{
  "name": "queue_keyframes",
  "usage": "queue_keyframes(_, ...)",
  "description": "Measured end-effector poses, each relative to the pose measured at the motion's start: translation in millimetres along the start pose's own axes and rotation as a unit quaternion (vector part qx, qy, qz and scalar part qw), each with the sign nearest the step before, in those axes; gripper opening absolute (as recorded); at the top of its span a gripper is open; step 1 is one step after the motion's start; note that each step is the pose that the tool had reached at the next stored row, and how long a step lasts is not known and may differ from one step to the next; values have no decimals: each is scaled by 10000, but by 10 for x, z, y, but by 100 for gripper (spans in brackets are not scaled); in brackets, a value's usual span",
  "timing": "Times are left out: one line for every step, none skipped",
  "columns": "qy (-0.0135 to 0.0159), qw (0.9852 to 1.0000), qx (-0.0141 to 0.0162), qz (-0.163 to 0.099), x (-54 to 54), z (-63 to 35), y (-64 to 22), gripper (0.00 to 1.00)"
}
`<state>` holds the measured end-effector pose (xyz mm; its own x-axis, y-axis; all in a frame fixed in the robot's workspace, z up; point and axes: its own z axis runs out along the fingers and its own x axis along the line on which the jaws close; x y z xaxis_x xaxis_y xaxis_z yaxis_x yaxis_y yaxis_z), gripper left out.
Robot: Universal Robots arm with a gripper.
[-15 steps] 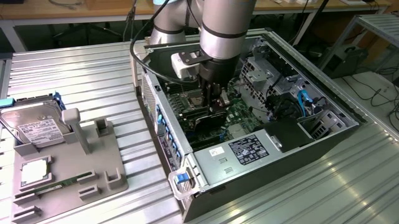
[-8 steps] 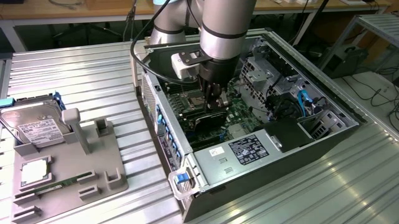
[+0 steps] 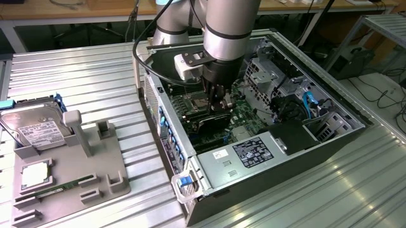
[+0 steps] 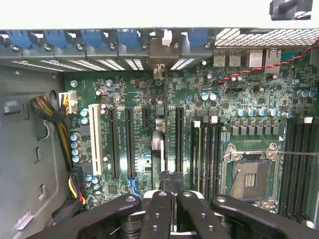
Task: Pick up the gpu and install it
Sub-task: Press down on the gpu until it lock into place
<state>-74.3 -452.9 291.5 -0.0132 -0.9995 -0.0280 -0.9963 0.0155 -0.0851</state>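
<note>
While the open PC case [image 3: 298,142] lies on its side on the ribbed metal table [image 3: 82,76], the robot arm [image 3: 228,28] reaches down into it from above, w/ the gripper [image 3: 219,102] low over the green motherboard [image 3: 244,126]. Gripper fingers [image 4: 157,209] are pressed together, pinching the gpu [image 3: 214,124], a flat black card held on edge just below the fingertips in the exterior view. In the wrist view the card is seen edge-on, running from the fingers toward the case's rear wall, its pale bracket [image 4: 158,55] up against the rear slot openings, between two long black expansion slots [image 4: 129,142]. Can't tell if the card is fully seated. Empty CPU socket [image 4: 251,172] sits beside the RAM slots [image 4: 207,149]. Power supply [image 3: 250,154] w/ white label fills the near corner of the case. On the exterior view's left, well apart from the case, a grey parts tray [image 3: 104,166] holds a hard drive [image 3: 35,128], a CPU [image 3: 35,175] and a green memory stick [image 3: 60,189].
</note>
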Motion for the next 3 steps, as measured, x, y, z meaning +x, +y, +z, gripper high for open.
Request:
queue_keyframes(0, 10000, 0, 0, 0, 0, 0, 11)
queue_keyframes(0, 10000, 0, 0, 0, 0, 0, 11)
queue_keyframes(0, 10000, 0, 0, 0, 0, 0, 11)
